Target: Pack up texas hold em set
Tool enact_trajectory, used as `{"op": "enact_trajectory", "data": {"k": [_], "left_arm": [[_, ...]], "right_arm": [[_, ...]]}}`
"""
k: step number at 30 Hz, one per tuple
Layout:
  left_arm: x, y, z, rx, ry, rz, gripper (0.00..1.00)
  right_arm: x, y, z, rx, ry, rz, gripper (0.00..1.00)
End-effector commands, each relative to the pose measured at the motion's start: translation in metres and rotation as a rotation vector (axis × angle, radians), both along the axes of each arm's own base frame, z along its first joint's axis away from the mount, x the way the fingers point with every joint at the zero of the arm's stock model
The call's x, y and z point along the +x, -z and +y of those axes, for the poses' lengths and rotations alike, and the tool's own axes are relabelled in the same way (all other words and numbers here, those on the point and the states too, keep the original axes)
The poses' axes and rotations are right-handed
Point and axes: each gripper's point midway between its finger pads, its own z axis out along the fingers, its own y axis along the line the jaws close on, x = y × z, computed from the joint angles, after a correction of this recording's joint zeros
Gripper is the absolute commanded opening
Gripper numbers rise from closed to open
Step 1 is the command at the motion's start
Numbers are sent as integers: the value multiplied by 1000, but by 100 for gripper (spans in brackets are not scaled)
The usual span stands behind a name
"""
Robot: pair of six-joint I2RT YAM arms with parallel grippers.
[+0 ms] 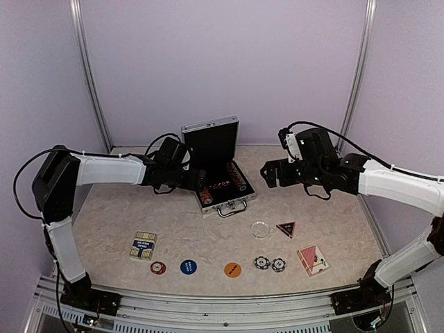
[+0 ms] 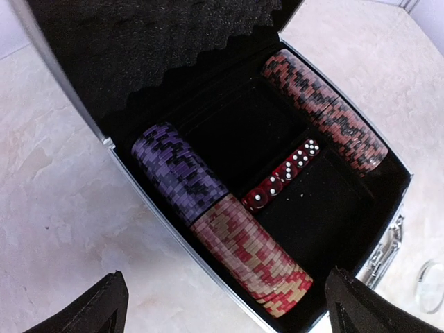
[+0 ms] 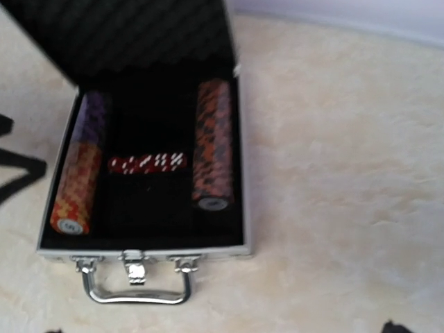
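Note:
The silver briefcase (image 1: 220,196) of the texas hold em set stands open at mid-table, with its black lid (image 1: 210,142) upright. Inside lie a purple and red-cream chip row (image 2: 208,211), a red-black chip row (image 2: 325,111) and red dice (image 2: 281,177). My left gripper (image 1: 197,182) hovers open over the case's left edge, its fingertips (image 2: 104,309) wide apart and empty. To the right of the case my right gripper (image 1: 268,173) is open and holds nothing. Loose on the table are two striped chips (image 1: 269,263), a red chip (image 1: 158,267), a blue disc (image 1: 188,266), an orange disc (image 1: 233,269), a clear disc (image 1: 260,229), a dark triangle (image 1: 285,228) and two card decks (image 1: 143,245) (image 1: 313,259).
The case's metal handle (image 3: 135,288) and latches face the near edge. Lilac walls close the back and both sides. An aluminium rail (image 1: 208,298) runs along the front by the arm bases.

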Motion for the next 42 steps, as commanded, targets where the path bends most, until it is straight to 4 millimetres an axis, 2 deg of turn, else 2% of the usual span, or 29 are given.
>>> {"op": "enact_trajectory", "data": {"k": [1, 4, 5, 8, 9, 11, 12, 16, 18, 23, 28, 33, 42], "left_arm": [[-7, -41, 1, -190, -97, -38, 99], [-25, -52, 11, -232, -115, -35, 99], [-32, -62, 15, -245, -118, -49, 99], [-56, -74, 27, -245, -125, -66, 99], [-65, -87, 33, -263, -129, -85, 99], [-80, -93, 45, -276, -145, -89, 99], [-87, -102, 53, -294, -155, -103, 99], [-107, -110, 84, -294, -231, -115, 99], [-114, -109, 100, -279, -271, -113, 99], [-126, -112, 138, -240, -388, -116, 99], [-135, -114, 180, -230, -539, -147, 99], [-145, -124, 210, -279, -613, -187, 99], [-154, -130, 236, -316, -668, -206, 99]], "right_arm": [[5, 18, 29, 27, -105, 70, 100], [-3, 31, 48, 31, -209, 108, 100], [-12, 33, 60, 52, -289, 129, 100], [-43, 33, 94, 50, -486, 123, 100], [-53, 35, 105, 23, -532, 113, 100], [-76, 40, 127, -51, -621, 88, 100], [-87, 44, 138, -83, -660, 80, 100], [-128, 56, 181, -162, -810, 44, 100], [-151, 69, 208, -218, -883, 39, 100], [-180, 103, 254, -385, -944, 103, 100], [-200, 126, 284, -468, -987, 148, 100], [-211, 134, 304, -475, -1016, 191, 100], [-207, 154, 321, -486, -948, 248, 100]]}}
